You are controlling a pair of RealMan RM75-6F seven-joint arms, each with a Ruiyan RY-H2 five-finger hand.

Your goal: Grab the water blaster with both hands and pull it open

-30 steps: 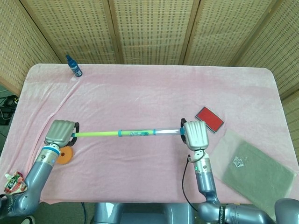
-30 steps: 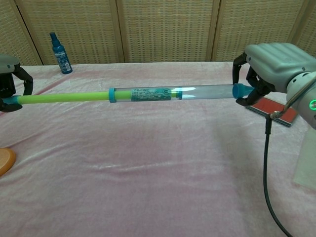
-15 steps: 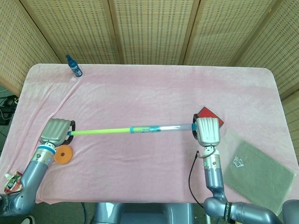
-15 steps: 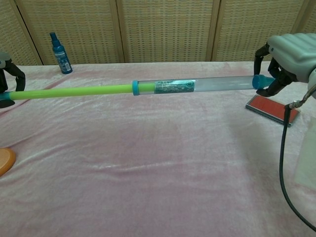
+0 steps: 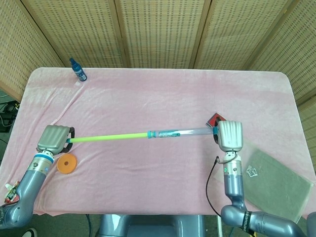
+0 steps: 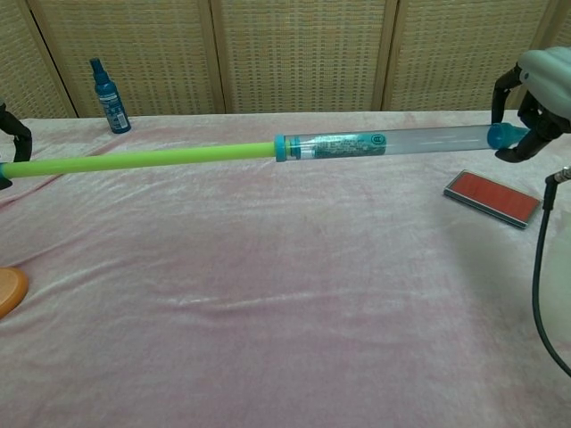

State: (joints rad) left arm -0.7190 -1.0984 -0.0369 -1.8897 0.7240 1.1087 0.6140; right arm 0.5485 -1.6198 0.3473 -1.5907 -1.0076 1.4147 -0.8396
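Observation:
The water blaster [image 5: 168, 133] [image 6: 357, 144] is a clear tube with blue caps and a long green plunger rod [image 5: 108, 137] [image 6: 143, 160] drawn far out of it. It hangs above the pink cloth, stretched between both hands. My left hand [image 5: 53, 138] grips the rod's end at the left; in the chest view only its fingertips [image 6: 11, 143] show at the frame edge. My right hand [image 5: 230, 135] [image 6: 540, 98] grips the tube's blue end cap [image 6: 501, 135] at the right.
A blue spray bottle [image 5: 78, 70] [image 6: 108, 84] stands at the far left. An orange disc [image 5: 66, 164] [image 6: 9, 291] lies below my left hand. A red flat case [image 5: 215, 120] [image 6: 493, 197] lies by my right hand, and a grey-green bag [image 5: 275, 183] near the right front corner.
Both hands have moved apart, the left one leftward and the right one rightward. More green rod now shows outside the clear tube, and the tube has shifted right.

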